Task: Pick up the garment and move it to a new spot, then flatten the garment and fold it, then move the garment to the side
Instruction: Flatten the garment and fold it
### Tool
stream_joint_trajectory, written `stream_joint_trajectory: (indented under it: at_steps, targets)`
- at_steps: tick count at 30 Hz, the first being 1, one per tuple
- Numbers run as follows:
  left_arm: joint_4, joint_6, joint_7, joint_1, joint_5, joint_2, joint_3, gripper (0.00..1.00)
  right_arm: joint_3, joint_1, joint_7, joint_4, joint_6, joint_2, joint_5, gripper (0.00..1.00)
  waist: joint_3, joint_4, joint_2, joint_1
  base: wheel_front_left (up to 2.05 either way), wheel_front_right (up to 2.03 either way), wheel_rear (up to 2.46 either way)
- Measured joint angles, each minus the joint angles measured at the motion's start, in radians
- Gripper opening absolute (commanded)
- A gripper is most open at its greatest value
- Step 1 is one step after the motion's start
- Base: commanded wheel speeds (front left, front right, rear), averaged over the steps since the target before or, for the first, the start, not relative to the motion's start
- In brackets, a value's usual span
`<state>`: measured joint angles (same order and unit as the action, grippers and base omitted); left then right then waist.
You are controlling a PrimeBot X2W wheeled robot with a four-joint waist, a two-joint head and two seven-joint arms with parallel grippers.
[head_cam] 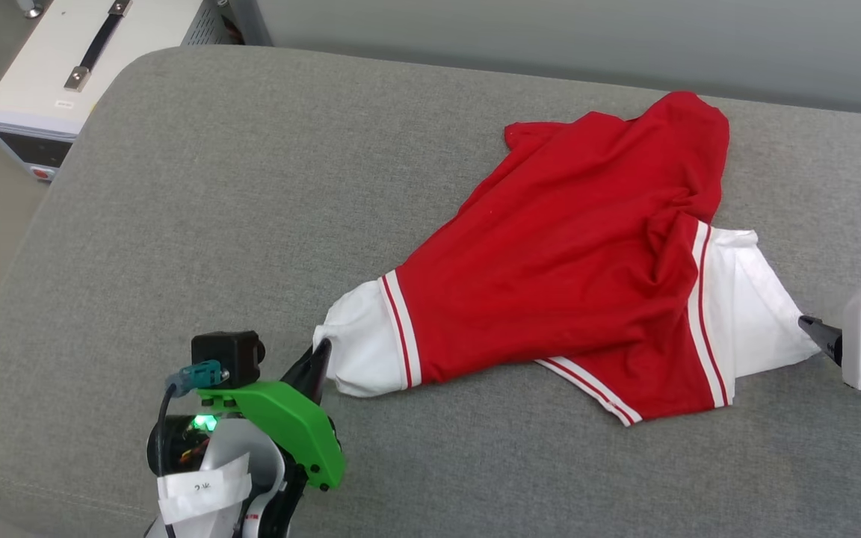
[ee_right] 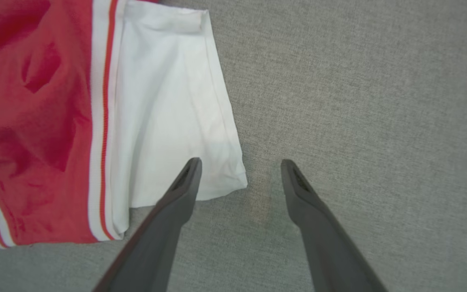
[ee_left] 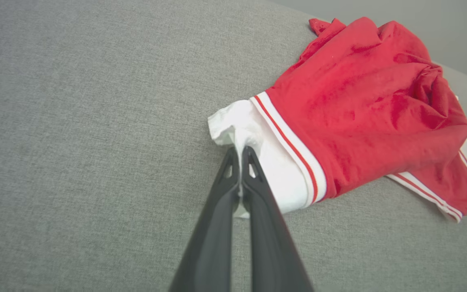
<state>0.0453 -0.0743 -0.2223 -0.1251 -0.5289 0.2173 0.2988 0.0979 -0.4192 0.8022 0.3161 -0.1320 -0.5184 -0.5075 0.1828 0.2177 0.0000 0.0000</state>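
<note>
The garment (head_cam: 572, 254), a red jersey T-shirt with white sleeves and striped trim, lies crumpled and plain side up on the grey cushion (head_cam: 214, 194); no lettering shows. My left gripper (head_cam: 320, 357) is shut on the edge of the garment's near-left white sleeve (ee_left: 258, 154), pinching a fold of it (ee_left: 240, 152). My right gripper (ee_right: 239, 164) is open just above the cushion, one fingertip (ee_right: 193, 164) over the corner of the right white sleeve (ee_right: 168, 113), the other over bare fabric. In the head view the right gripper (head_cam: 819, 329) sits at that sleeve's tip.
A white equipment box (head_cam: 79, 67) with a black handle stands on the floor beyond the cushion's far-left corner. A grey wall (head_cam: 550, 37) runs behind the cushion. Bare grey cushion stretches left of the garment and along the near edge.
</note>
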Motion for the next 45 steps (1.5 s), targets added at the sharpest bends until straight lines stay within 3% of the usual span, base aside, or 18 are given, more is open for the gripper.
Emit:
stream_joint_trajectory:
  at_steps: [11,21,22,23,24,36,45]
  targets:
    - [0.002,0.0,0.002,-0.016,0.0,0.0,0.014,0.0,-0.035,0.048,0.064,-0.044,0.0,0.041,0.071,1.0,0.049,0.039,0.0,0.0,0.0,0.0,0.0]
    - [0.008,0.0,0.007,-0.03,0.0,0.0,0.017,0.0,-0.033,0.051,0.065,-0.02,0.0,0.036,0.091,1.0,0.085,0.064,0.0,0.0,0.0,0.0,0.0]
    - [0.009,0.0,0.007,-0.034,0.0,0.0,0.017,0.0,-0.031,0.051,0.066,-0.016,0.0,0.034,0.091,0.83,0.087,0.066,0.0,0.0,0.0,0.0,0.0]
    - [0.01,0.0,0.008,-0.037,0.0,0.0,0.017,0.0,-0.029,0.052,0.068,-0.013,0.0,0.033,0.09,0.16,0.088,0.067,0.0,0.0,0.0,0.0,0.0]
    - [0.011,0.0,0.011,-0.04,0.0,0.0,0.017,0.0,-0.027,0.052,0.069,-0.011,0.0,0.031,0.089,0.0,0.088,0.068,0.0,0.0,0.0,0.0,0.0]
    - [0.033,-0.002,0.024,-0.04,-0.008,0.016,-0.003,0.0,-0.025,0.082,-0.008,-0.003,0.0,0.023,0.033,0.0,0.021,0.042,0.0,0.0,0.0,0.0,0.0]
    - [-0.013,-0.006,0.008,-0.039,-0.008,0.088,-0.035,0.0,-0.082,0.112,-0.038,-0.123,0.0,-0.044,-0.031,0.0,-0.078,-0.006,0.0,0.0,0.0,0.0,0.0]
